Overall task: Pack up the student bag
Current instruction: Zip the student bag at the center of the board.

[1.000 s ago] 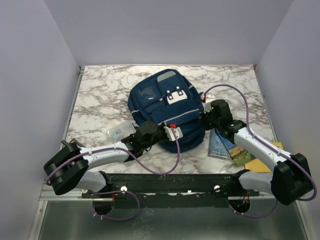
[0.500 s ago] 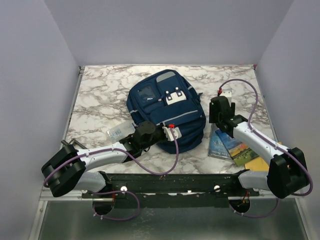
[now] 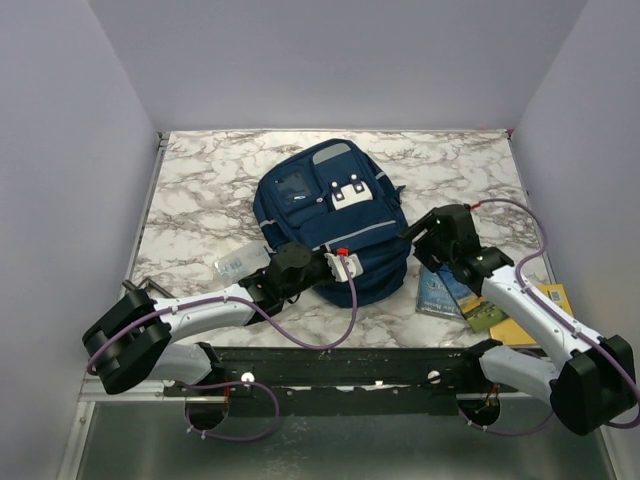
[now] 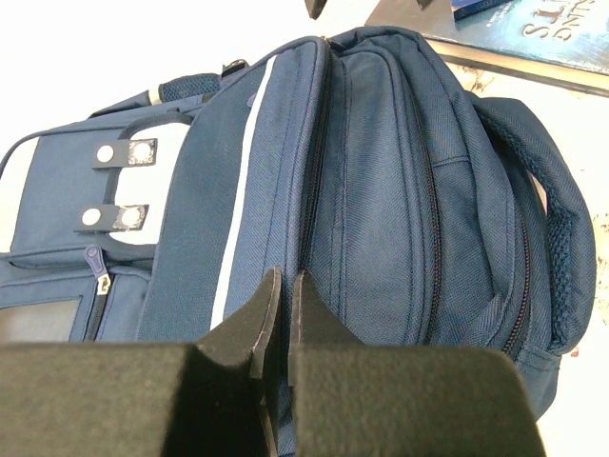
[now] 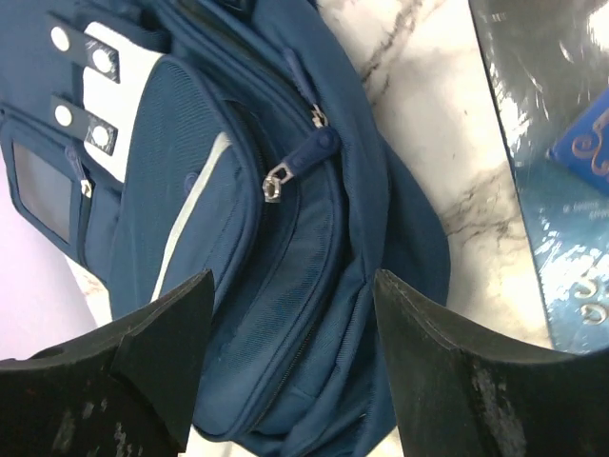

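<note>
The student bag is a navy backpack with grey stripes, lying flat at the table's middle. My left gripper is at its near edge. In the left wrist view the left gripper is shut, its tips set on a zipper seam of the bag; I cannot tell whether anything is pinched. My right gripper hovers at the bag's right side. The right wrist view shows that gripper wide open and holding nothing, above a side pocket of the bag, with a metal zipper pull just beyond.
A clear plastic box lies left of the bag beside the left arm. Books and a yellow one lie at the near right under the right arm. A glossy blue book shows close to the bag's right side.
The right gripper has opened and let go at the bag's right edge, lifted off, then swung back toward the bag's near-right side. The left arm has stayed in place.
</note>
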You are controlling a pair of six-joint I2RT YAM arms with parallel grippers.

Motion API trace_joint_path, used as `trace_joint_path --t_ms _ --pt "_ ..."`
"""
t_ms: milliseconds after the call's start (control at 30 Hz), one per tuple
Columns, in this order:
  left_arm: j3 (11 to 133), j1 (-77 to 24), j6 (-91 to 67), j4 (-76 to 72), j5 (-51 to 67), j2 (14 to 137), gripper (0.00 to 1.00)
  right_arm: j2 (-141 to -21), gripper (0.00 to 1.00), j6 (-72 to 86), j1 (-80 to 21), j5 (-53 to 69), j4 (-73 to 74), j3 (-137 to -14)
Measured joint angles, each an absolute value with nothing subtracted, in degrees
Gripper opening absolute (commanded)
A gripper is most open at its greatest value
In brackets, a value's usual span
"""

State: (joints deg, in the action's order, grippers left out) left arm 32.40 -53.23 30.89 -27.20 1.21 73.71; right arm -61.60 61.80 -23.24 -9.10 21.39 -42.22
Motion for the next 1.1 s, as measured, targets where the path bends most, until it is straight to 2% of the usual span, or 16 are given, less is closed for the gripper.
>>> trace_joint_path --t_ms 100,233,300,533,600,633,700,767,900,1100 --pt "32.38 -53.3 30.89 -27.2 1.21 73.71 0.0 -61.87 0.73 70.15 -23.24 -9.34 21.12 -40.8" --pt "32.4 -53.98 30.74 -27.18 1.04 73.71 0.0 -63.05 0.93 80.14 -23.24 -10.96 19.84 -40.73" --pt "32.4 -54.13 30.09 -27.14 0.99 73.71 0.0 -63.83 0.98 84.36 -23.22 -10.76 17.8 -39.7" --pt "32.4 -54.17 27.75 -26.5 1.32 74.0 0.0 -62.08 0.99 87.39 -23.16 -9.78 9.89 -32.16" --pt "32.4 -54.26 27.46 -26.5 1.28 74.22 0.21 -60.69 1.0 83.33 -23.16 -10.7 10.04 -32.86" --pt "32.4 -54.37 27.24 -26.55 1.23 74.41 0.37 -60.16 1.0 80.66 -23.16 -11.11 10.35 -33.65" --pt "32.4 -54.5 26.59 -26.74 1.21 74.83 0.59 -59.64 1.0 74.81 -23.16 -11.99 11.2 -35.99" --pt "32.4 -54.57 26.04 -27.62 1.23 75.09 0.71 -59.44 1.0 69.73 -23.16 -13.13 12.82 -38.52" --pt "32.8 -54.59 23.22 -28.51 1.43 75.07 0.83 -57.93 1.0 61.84 -23.16 -16.05 15.94 -40.03" --pt "42.83 -55.35 18.83 -26.3 0.23 80.03 0.82 -55.2 1.0 59.96 -23.14 -20.18 20.78 -39.88"
